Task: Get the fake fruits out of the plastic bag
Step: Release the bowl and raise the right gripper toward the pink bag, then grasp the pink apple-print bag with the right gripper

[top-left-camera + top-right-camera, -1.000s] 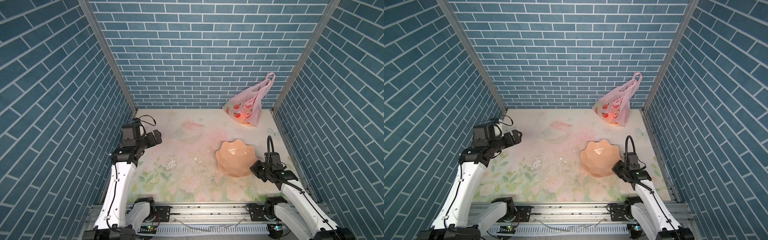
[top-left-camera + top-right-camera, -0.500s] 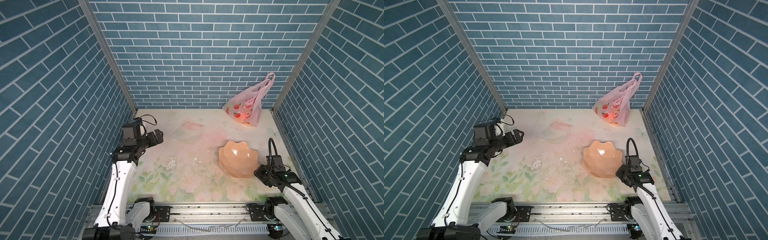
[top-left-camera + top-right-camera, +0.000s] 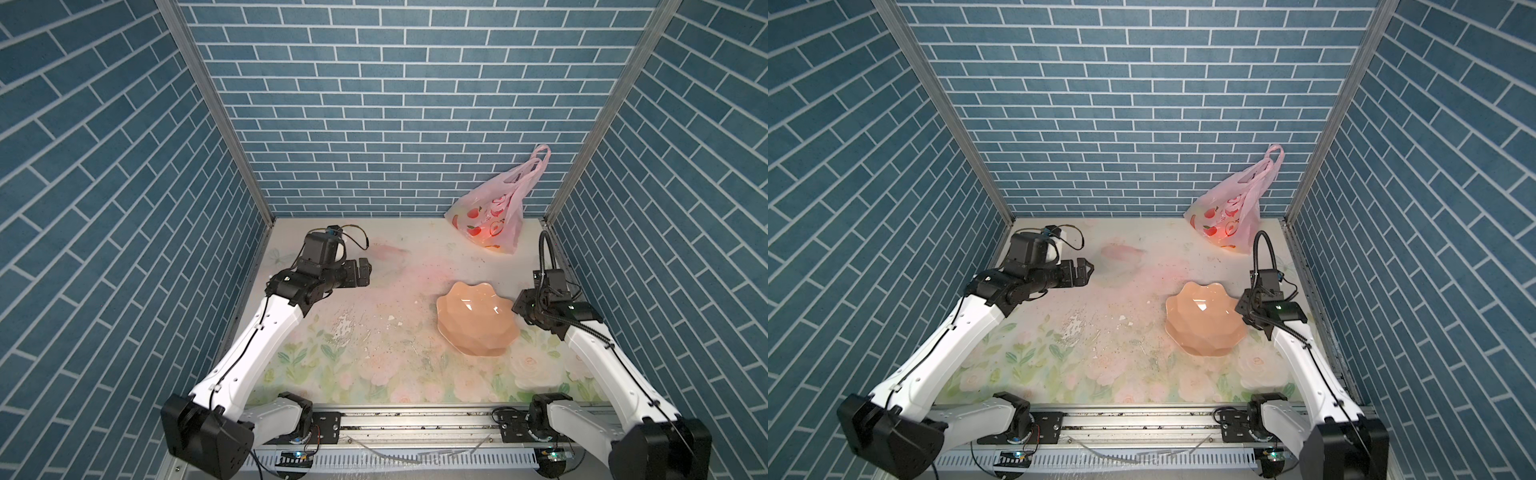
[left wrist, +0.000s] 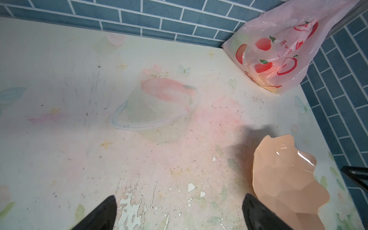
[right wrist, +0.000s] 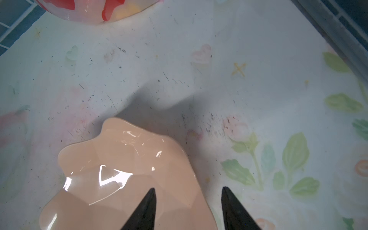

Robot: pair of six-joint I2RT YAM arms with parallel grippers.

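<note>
The plastic bag point(image 3: 494, 216) point(image 3: 1229, 216) point(image 4: 278, 55) point(image 5: 89, 10) is pale pink with printed red fruit pictures. It leans in the back right corner with its handles up against the wall. The fake fruits stay hidden inside it; only a red and yellowish glow shows through its bottom. My left gripper point(image 3: 365, 272) point(image 3: 1086, 270) point(image 4: 179, 199) hangs open over the left of the mat, far from the bag. My right gripper point(image 3: 519, 305) point(image 3: 1241, 307) point(image 5: 188, 189) is open at the near right. Its jaws hover just beside and above the rim of a peach bowl point(image 3: 478, 328) point(image 5: 119, 179).
The peach scalloped bowl point(image 3: 1204, 324) point(image 4: 288, 189) stands empty between my right gripper and the mat's middle. A faded printed picture shows on the mat ahead of my left gripper. Brick walls close off the back and both sides.
My right gripper's jaws have spread apart off the peach bowl's rim, and the wrist has risen a little. The bowl has shifted slightly. The left arm has moved sideways to the right.
</note>
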